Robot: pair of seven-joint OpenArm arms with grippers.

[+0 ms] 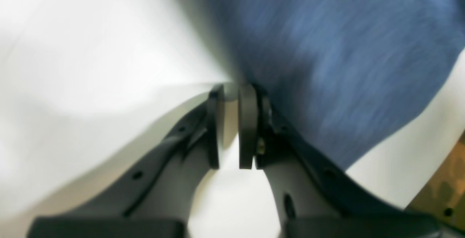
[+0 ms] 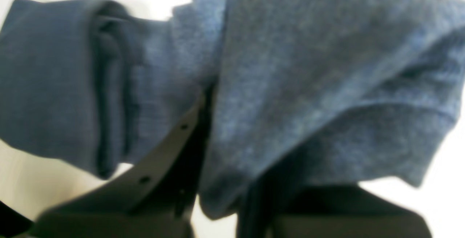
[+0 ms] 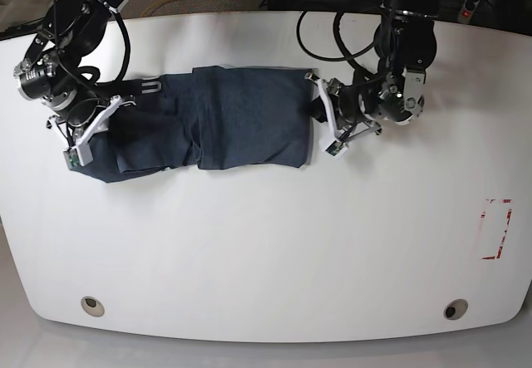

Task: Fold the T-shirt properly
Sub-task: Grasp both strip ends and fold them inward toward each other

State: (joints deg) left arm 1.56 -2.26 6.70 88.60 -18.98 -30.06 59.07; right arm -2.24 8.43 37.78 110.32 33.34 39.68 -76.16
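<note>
T-shirt (image 3: 218, 119) lies on the white counter (image 3: 266, 252), toward the far edge, between the two arms. It is partly folded: a flat rectangular panel toward the left arm's side, and a bunched, layered mass toward the right arm's side.

Right end effector (image 3: 90, 129) sits at the bunched end. In the right wrist view, cloth (image 2: 290, 85) drapes over and between the fingers, which are drawn together on it, so it is clamped on the T-shirt. A rolled sleeve or hem hangs to one side. Judgement: this end is held so it can be lifted and carried across for the next fold.

Left end effector (image 3: 326, 119) sits at the opposite edge of the flat panel. In the left wrist view the pads (image 1: 247, 125) stand nearly together with a narrow gap. Blue cloth (image 1: 327, 49) begins right at the tips, but I cannot tell whether any of it is pinched. Judgement: it is placed at that edge to grip it or pin it while the other end moves. The view is motion-blurred.

Writing: none readable on the T-shirt in any view. A red-outlined rectangle (image 3: 495, 228) is marked on the counter well away from the cloth, on the left arm's side; any text on it is too small to read.
</note>
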